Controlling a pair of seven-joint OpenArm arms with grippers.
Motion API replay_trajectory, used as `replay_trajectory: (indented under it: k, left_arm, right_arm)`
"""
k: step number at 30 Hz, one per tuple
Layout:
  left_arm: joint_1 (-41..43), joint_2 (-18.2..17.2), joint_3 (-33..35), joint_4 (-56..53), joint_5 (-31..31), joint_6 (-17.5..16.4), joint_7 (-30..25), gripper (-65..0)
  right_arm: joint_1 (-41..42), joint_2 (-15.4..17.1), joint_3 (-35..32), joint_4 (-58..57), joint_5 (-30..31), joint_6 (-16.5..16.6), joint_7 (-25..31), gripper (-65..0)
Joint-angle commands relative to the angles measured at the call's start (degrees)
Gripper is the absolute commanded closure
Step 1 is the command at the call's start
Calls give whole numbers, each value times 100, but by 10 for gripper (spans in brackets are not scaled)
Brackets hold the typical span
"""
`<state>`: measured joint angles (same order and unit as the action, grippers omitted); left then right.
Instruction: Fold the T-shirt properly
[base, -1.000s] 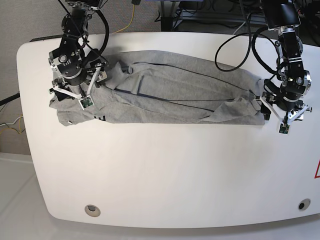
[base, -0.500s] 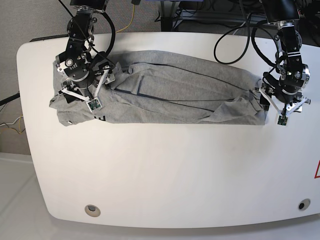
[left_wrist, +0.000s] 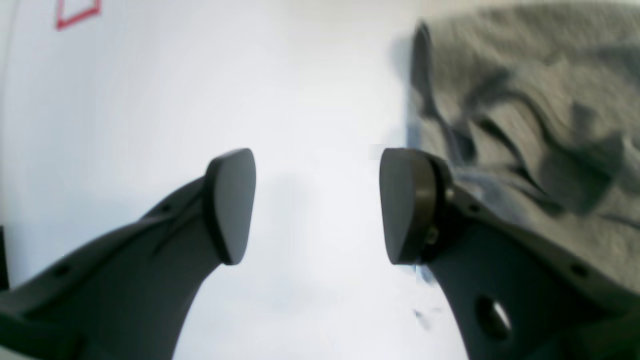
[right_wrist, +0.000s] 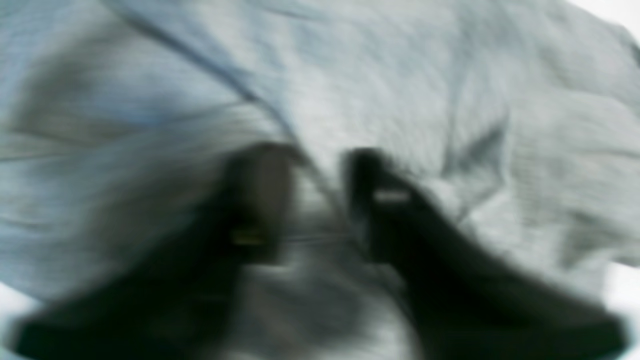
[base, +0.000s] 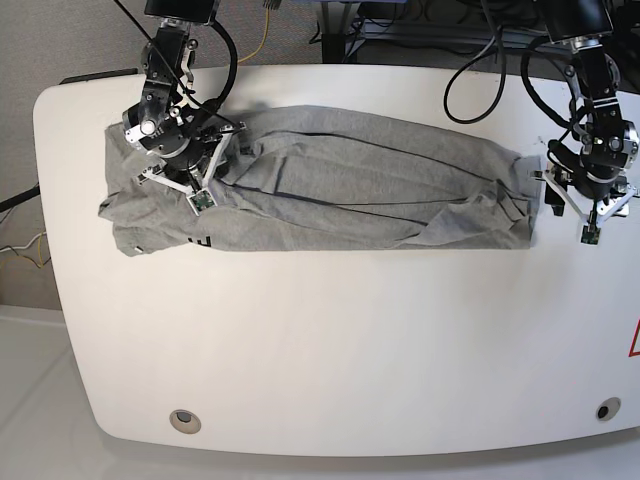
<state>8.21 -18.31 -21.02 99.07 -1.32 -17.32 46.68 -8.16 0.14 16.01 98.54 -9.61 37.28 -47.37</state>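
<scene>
The heather-grey T-shirt (base: 360, 180) lies rumpled in a long band across the far half of the white table (base: 330, 340). My right gripper (base: 190, 185) sits on its left end. In the blurred right wrist view my right gripper (right_wrist: 317, 200) has its fingers drawn in on a ridge of the T-shirt (right_wrist: 400, 75). My left gripper (base: 590, 215) hangs just off the shirt's right end. In the left wrist view my left gripper (left_wrist: 317, 200) stands open over bare table, with the T-shirt (left_wrist: 540, 100) edge close beside one finger (left_wrist: 405, 205).
A red triangle mark (base: 634, 340) sits at the table's right edge, also seen as a red mark (left_wrist: 75, 12) in the left wrist view. Two round holes (base: 183, 420) (base: 606, 409) lie near the front edge. Cables hang behind the table's far edge.
My right gripper has moved down and to the right over the shirt's left end and closed on the cloth. My left gripper has shifted slightly right, away from the shirt's end, still open.
</scene>
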Motion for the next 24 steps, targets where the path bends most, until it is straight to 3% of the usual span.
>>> replay_trajectory:
  k: [1,4,8,17,24]
  left_arm:
    - [-60,-126,-162,111,-4,31,-83,-374]
    - [-60,-134,-250,111,-4,31,-83,-374]
    - [-60,-213,-285,111,-4,31,-83,-374]
    - [54,-222,-285,93,-4,31,-109,-374]
    - [45,-55,-259,-65,-22,31,-109,-374]
  right_arm:
    - [47,25,12,-144,-134,-49,-32,0]
    - [47,25,12,-338,-143,-49,47,-39]
    - [47,25,12,-610,-134,-49,232,0]
    - [161,8,12,-1199,-108,-57,478,0]
    - [284,-230,12,-1243,-204,-66,478,0]
